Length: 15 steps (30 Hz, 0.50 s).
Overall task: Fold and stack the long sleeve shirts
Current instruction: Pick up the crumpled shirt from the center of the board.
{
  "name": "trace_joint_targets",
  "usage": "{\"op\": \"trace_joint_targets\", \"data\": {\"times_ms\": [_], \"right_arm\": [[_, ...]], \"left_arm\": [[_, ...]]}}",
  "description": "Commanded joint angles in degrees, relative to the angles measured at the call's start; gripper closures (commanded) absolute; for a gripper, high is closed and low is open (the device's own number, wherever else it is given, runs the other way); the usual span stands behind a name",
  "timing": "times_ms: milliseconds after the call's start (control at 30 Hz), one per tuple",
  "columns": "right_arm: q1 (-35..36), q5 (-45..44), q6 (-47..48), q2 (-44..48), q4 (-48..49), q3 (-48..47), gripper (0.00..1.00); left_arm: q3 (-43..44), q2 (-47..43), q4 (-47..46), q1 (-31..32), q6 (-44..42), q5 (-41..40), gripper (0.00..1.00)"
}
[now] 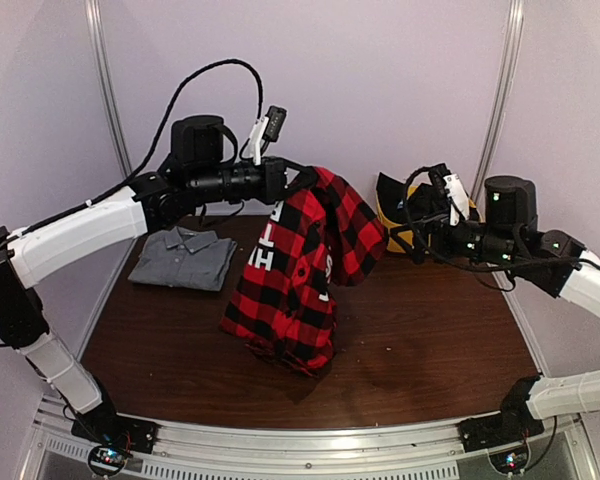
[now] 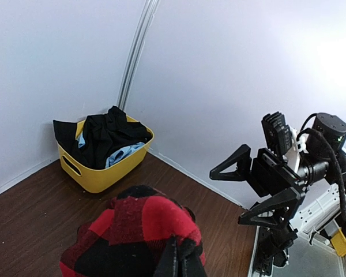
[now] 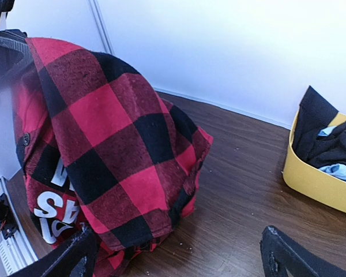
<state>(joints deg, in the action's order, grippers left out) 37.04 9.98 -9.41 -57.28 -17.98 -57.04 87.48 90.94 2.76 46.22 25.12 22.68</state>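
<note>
The left gripper is clenched on the top of the red-and-black flannel shirt. The shirt hangs over the middle of the table, its lower end bunched on the wood. The grey shirt lies folded near the far left corner. The right gripper gapes wide, grasping nothing (near the flannel, not touching). A yellow bin sits at the far right corner.

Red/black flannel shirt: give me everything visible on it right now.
The red-and-black flannel shirt is soft-looking buffalo-check cloth with white block lettering on one face. Unfolded and bunched, it hangs in a long drape from the shut left gripper, which pinches its top. Its lower end rests crumpled on the brown table.
</note>
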Motion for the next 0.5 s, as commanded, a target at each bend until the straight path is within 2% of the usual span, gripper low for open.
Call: {"op": "trace_joint_targets", "data": {"times_ms": [0,167,333,467], "right_arm": [[-1.2,-7.7,-1.5,-0.4,-3.4,-2.3,0.00],[-1.3,-4.9,-3.1,-1.4,-1.9,-0.5,0.00],[-1.2,3.5,-6.8,-1.5,4.1,4.8,0.00],[0.6,10.0,-11.7,-2.3,12.0,10.6,0.00]], "left_arm": [[4.2,4.3,-4.1,-2.9,4.0,-1.9,1.00],[10.4,12.3,-1.3,-4.2,5.5,-1.7,1.00],[13.3,16.5,-7.7,-4.2,13.1,0.9,1.00],[14.9,18.4,-8.0,-4.0,16.1,0.1,1.00]]}}
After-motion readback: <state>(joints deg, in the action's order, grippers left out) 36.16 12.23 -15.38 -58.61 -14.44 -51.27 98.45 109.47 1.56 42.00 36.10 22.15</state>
